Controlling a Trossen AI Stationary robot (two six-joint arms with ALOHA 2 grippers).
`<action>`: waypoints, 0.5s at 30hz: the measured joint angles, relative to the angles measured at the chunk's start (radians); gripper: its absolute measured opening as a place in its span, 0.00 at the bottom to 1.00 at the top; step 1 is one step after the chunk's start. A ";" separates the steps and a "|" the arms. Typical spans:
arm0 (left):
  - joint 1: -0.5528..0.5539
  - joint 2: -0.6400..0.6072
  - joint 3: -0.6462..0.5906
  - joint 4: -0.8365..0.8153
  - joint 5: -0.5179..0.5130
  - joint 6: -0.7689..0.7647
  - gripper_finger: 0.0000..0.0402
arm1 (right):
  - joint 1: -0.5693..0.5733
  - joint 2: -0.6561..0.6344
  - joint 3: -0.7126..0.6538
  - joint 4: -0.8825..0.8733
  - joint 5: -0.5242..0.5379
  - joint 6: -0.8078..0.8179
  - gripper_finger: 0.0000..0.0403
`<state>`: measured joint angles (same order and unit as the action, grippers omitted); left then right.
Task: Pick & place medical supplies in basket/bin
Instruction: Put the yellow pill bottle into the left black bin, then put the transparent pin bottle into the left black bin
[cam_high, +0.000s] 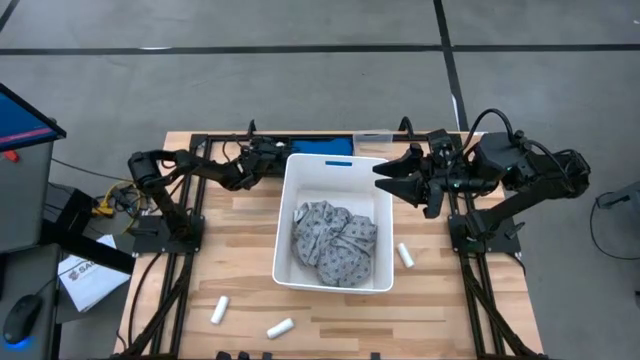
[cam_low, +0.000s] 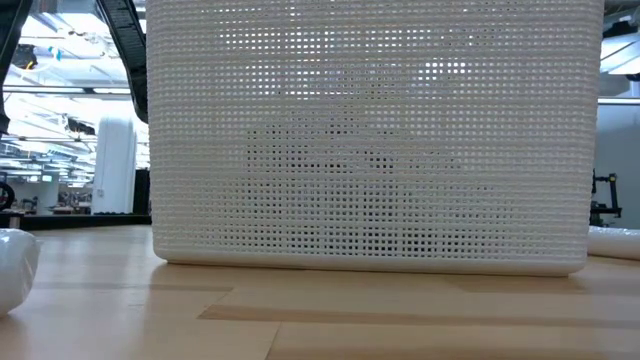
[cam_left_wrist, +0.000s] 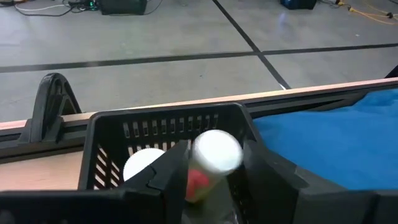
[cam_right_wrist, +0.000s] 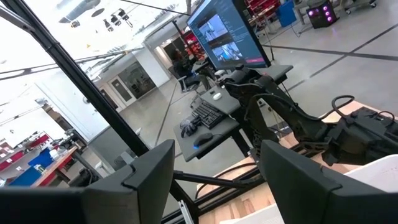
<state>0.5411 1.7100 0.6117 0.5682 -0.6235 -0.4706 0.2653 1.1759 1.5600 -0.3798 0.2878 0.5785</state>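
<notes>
The white bin (cam_high: 283, 232) stands mid-table with the grey speckled fabric (cam_high: 335, 245) lying inside it. Three white rolls lie on the wood: one right of the bin (cam_high: 405, 255) and two near the front edge (cam_high: 219, 310) (cam_high: 279, 327). My left gripper (cam_high: 262, 160) is by the bin's far left corner, opening to let go of a white roll (cam_left_wrist: 214, 152). My right gripper (cam_high: 395, 180) hovers open over the bin's far right corner and holds nothing. In the low view the bin's perforated wall (cam_low: 370, 130) fills the picture. My left gripper is releasing a white roll between its two fingers (cam_left_wrist: 168, 177). The roll's round end (cam_left_wrist: 216, 149) faces the wrist camera. The roll is down at a black slotted basket (cam_left_wrist: 109, 143). A red patch shows just beneath the roll; what it belongs to cannot be told.
A black slotted basket at the table's far edge holds another white round thing (cam_left_wrist: 142, 167). A blue sheet (cam_left_wrist: 336, 137) lies beside it, behind the bin. Bare wood lies left and right of the bin (cam_high: 235, 250). A mouse and papers sit off the table's left (cam_high: 85, 275).
</notes>
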 joint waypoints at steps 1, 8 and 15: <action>0.000 0.000 0.000 0.001 0.000 0.000 0.38 | 0.000 0.000 0.000 0.000 0.000 0.000 0.58; 0.000 -0.037 0.000 -0.003 0.001 0.001 0.41 | 0.000 0.000 0.000 0.000 0.000 -0.003 0.58; -0.003 -0.233 0.000 -0.070 0.107 0.107 0.40 | 0.000 0.000 0.000 0.000 0.000 -0.003 0.58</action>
<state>0.5381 1.4765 0.6117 0.4986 -0.5165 -0.3637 0.2653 1.1759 1.5600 -0.3798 0.2882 0.5753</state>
